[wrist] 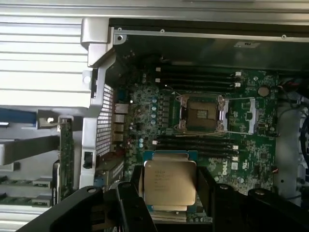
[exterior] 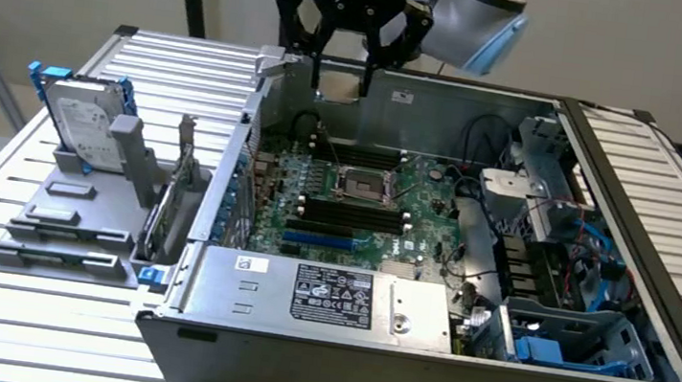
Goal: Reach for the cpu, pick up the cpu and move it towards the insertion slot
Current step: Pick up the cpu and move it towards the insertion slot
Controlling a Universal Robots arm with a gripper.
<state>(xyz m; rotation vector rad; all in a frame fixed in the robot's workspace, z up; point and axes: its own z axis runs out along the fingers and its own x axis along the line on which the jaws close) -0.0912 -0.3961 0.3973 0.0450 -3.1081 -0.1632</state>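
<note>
My gripper (exterior: 339, 83) hangs above the motherboard of the open computer case (exterior: 652, 169), fingers pointing down. In the wrist view the cpu (wrist: 170, 187), a flat square chip with a silver-white top and green rim, sits between the two black fingers (wrist: 129, 195), and my gripper (wrist: 169, 191) is shut on it. It is held clear above the motherboard (wrist: 251, 159). The insertion slot (exterior: 364, 187) (wrist: 201, 114), a shiny metal frame around a dark centre, lies open on the board, below the gripper and nearer the back of the case.
Black memory slots (exterior: 352, 213) flank the socket. A silver hard drive (exterior: 82, 120) with blue rails stands in a grey holder at the exterior view's left. The power supply (exterior: 317, 294) fills the case front, with cables and a blue drive cage (exterior: 569, 342) at the exterior view's right.
</note>
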